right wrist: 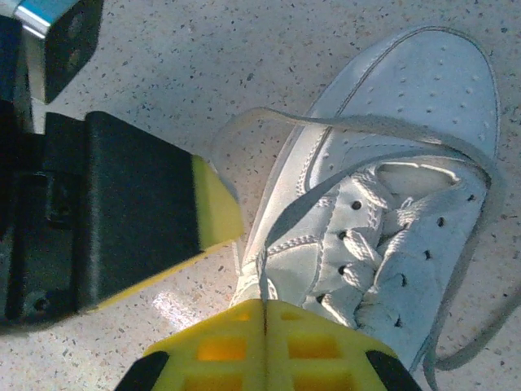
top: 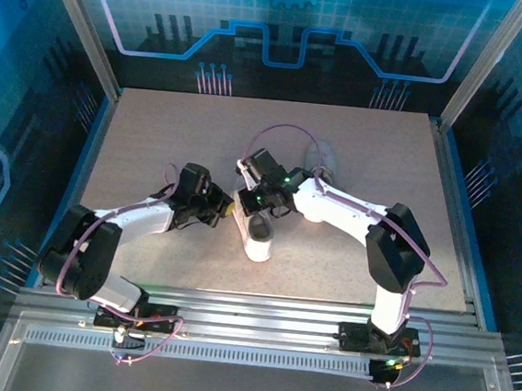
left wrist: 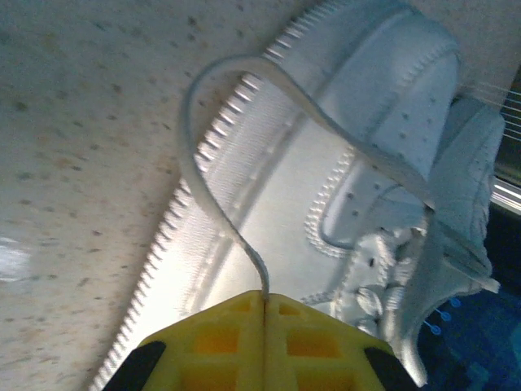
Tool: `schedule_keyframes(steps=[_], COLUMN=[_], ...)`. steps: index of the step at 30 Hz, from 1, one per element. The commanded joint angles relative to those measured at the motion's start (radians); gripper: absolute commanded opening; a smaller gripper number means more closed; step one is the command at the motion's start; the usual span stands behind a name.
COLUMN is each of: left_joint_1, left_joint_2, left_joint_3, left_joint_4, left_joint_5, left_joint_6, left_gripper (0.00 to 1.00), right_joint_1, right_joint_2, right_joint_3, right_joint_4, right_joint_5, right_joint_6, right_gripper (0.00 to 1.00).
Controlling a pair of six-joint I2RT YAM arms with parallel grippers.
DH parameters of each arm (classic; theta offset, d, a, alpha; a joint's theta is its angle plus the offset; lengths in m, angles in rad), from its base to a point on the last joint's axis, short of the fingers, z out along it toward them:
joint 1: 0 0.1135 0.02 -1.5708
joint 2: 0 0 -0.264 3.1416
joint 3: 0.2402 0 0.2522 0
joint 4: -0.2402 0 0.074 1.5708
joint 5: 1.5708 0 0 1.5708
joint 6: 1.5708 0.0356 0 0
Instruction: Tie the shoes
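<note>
Top view, table: a speckled tan board with both arms reaching in from 6 o'clock.
Top view, shoe: it stood just past the board's middle toward 6 o'clock, its white heel pointing to 6 o'clock.
Top view, second shoe: it lay at about 1 o'clock from the first, partly hidden behind the right arm.
Top view, left gripper: it sat at 10 o'clock of the shoe, just beside it; its state could not be read from here.
Top view, right gripper: it hung over the shoe's 12 o'clock end, its fingertips too small to judge.
Left wrist, left gripper: the yellow fingers were pressed together, pinching a lace in their seam.
Left wrist, lace: it rose from the seam, looped toward 11 o'clock, then ran over to 3 o'clock.
Left wrist, shoe: it filled the 1 o'clock half, its side facing the camera.
Right wrist, right gripper: it was closed, a lace strand entering its seam.
Right wrist, shoe: it lay at 1 o'clock, seen from above, eyelets and loose lacing showing.
Right wrist, left gripper: a black finger with a yellow pad sat at 9 o'clock, just beside the shoe.
</note>
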Motion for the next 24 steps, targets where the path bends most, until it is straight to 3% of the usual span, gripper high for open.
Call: schedule_keyframes(steps=[1, 12, 16, 19, 24], left_joint_1=[-0.023, -0.037, -0.039, -0.039, -0.045], left_joint_2=[0.026, 0.049, 0.068, 0.083, 0.096], left_joint_3=[0.024, 0.011, 0.024, 0.015, -0.018], left_joint_4=[0.086, 0.220, 0.249, 0.280, 0.323], left_joint_5=[0.009, -0.036, -0.042, -0.039, -0.037], left_joint_6=[-0.062, -0.150, -0.152, -0.163, -0.180], left_gripper=[0.00, 0.00, 0.00, 0.00, 0.00], right_joint_1=[-0.006, 0.000, 0.001, -0.001, -0.029], right_joint_2=[-0.061, -0.096, -0.101, -0.118, -0.158], right_joint_3=[0.006, -0.033, -0.028, -0.019, -0.012], right_joint_4=[0.069, 0.104, 0.105, 0.094, 0.072], right_joint_5=[-0.032, -0.070, -0.108, -0.122, -0.153], right_joint_6=[0.024, 0.043, 0.048, 0.047, 0.051], right_gripper=[0.00, 0.02, 0.18, 0.35, 0.41])
